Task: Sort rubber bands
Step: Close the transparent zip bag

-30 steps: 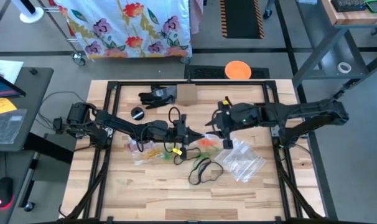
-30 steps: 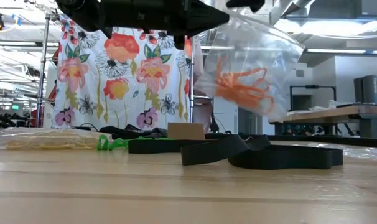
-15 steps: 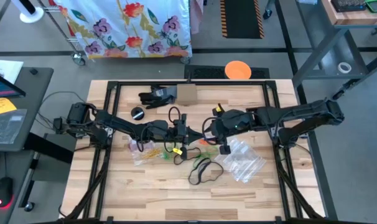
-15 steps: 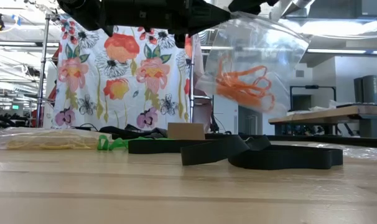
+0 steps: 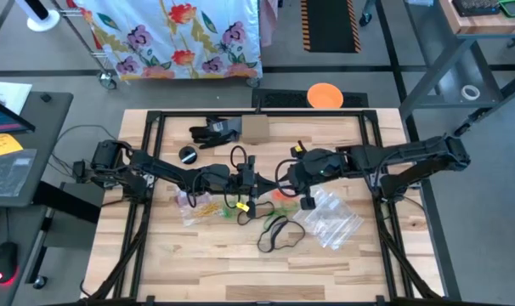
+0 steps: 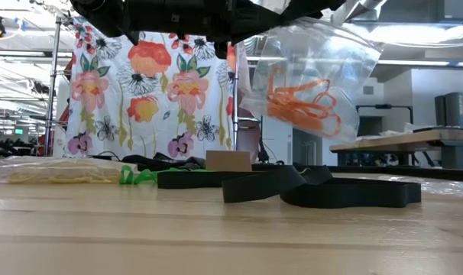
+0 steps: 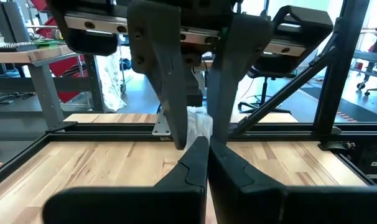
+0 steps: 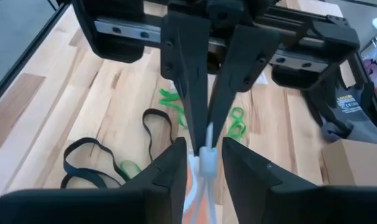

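A clear zip bag (image 6: 312, 65) with orange rubber bands (image 6: 300, 103) in it hangs over the table's middle. My left gripper (image 5: 260, 181) reaches in level from the left and is shut on the bag's top edge. My right gripper (image 8: 205, 149) comes slanting down from the right. It is open by a narrow gap, one finger on each side of the same edge (image 8: 207, 158). Loose green bands (image 8: 170, 99) and large black bands (image 5: 279, 231) lie on the wood. Yellow bands lie in a flat bag (image 5: 200, 206). My left gripper pinches the bag's bunched top edge (image 7: 200, 123) between its two shut fingers (image 8: 204, 115), coming level from the table's left. The bag hangs below the fingers, clear of the table, its bands sunk to the bottom. Whether my right gripper touches the edge cannot be told.
A heap of clear bags (image 5: 330, 219) lies at the right. A cardboard box (image 5: 255, 129), a black glove-like thing (image 5: 213, 132) and a round black cap (image 5: 188, 155) are at the far side. Bare wood lies toward the near edge.
My right gripper has gone a little down, up to the bag's top beside my left gripper, then stopped. The hanging bag has swung slightly, and the orange bands have shifted inside it.
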Robot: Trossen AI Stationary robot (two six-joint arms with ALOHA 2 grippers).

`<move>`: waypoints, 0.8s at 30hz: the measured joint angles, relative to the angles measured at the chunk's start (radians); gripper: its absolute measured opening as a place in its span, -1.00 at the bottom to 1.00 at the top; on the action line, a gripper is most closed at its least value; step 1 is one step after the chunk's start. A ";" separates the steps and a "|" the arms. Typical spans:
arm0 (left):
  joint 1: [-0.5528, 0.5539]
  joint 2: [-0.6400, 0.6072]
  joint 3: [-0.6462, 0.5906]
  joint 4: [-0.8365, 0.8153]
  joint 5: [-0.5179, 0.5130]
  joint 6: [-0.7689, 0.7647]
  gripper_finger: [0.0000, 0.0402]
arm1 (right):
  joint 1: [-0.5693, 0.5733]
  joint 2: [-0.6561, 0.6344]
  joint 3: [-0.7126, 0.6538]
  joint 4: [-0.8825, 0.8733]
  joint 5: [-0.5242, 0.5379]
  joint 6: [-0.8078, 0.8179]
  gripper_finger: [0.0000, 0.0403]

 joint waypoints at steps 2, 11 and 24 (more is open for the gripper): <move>0.000 0.000 0.000 0.000 0.000 0.000 -1.00 | 0.000 0.000 0.000 -0.004 0.000 -0.001 -0.63; 0.000 0.000 0.000 -0.003 0.000 0.000 -1.00 | 0.000 0.000 0.000 -0.020 0.001 -0.004 -0.89; 0.001 0.000 0.000 -0.003 0.000 0.015 -1.00 | 0.000 0.000 0.001 -0.049 0.002 -0.008 -0.90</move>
